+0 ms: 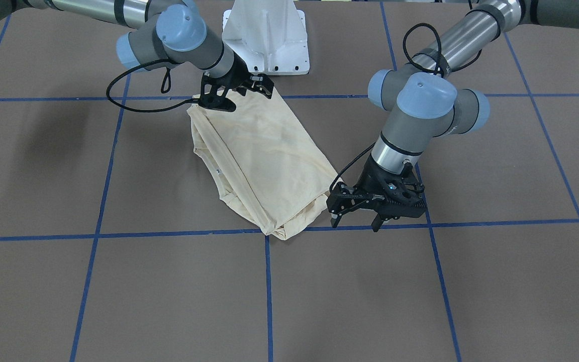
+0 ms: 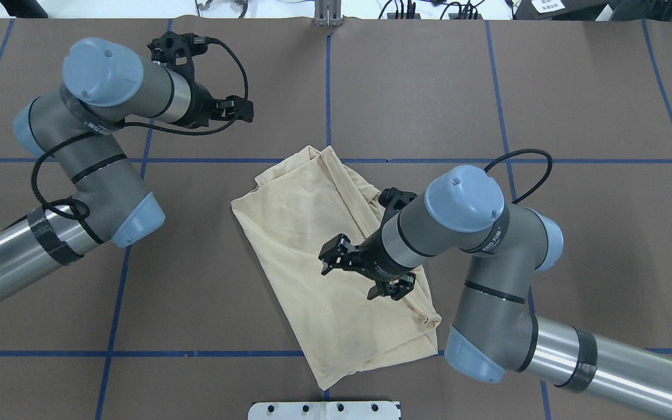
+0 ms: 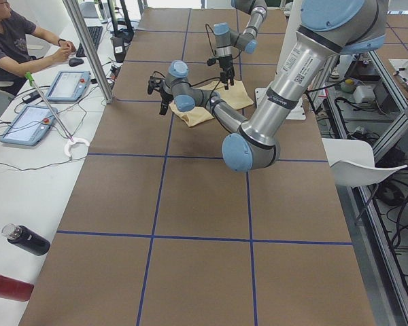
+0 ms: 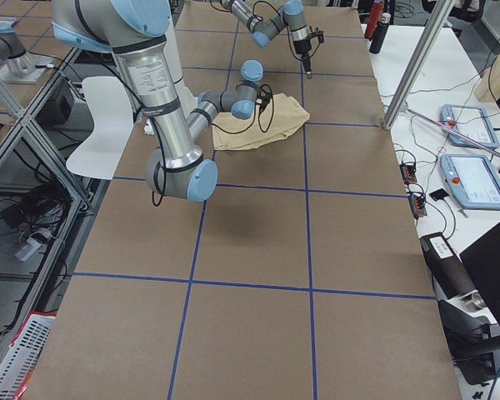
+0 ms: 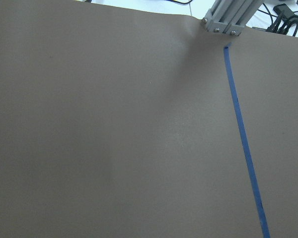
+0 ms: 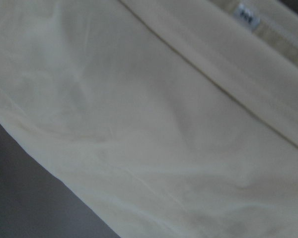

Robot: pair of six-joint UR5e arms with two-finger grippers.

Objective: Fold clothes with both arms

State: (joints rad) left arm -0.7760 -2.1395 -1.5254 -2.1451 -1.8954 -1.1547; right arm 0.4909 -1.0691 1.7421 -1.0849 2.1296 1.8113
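Your left pincer [image 1: 355,224] hangs with its fingers apart, just off the lower right corner of the shirt [image 1: 264,151] in the front view. From overhead it sits at upper left, clear of the cloth. Its wrist camera sees only bare desk, one line of blue tape and a metal post [image 5: 228,20] at the top right of the frame.

Your right pincer [image 2: 350,282] is spread too, over the lower right part of the shirt in the overhead view. You cannot tell whether it touches the cloth. Its wrist camera is filled with blurred cream cloth, with a small white label [image 6: 247,15] at upper right and a wedge of dark desk at lower left.

The shirt lies folded into a long slanted oblong at the middle of the desk [image 2: 546,87]. The desk top is matt brown, and the tape [image 2: 581,160] marks it into large squares. The white pedestal [image 1: 269,40] stands at top centre of the front view.

In the left-side view a person [image 3: 20,41] sits at upper left by a white side desk [image 3: 27,176] with two pendants [image 3: 69,85]. A black bottle [image 3: 27,239] and a red bottle [image 3: 7,285] lie at lower left. A white chair [image 3: 360,159] stands at the right, among metal frames and cables.
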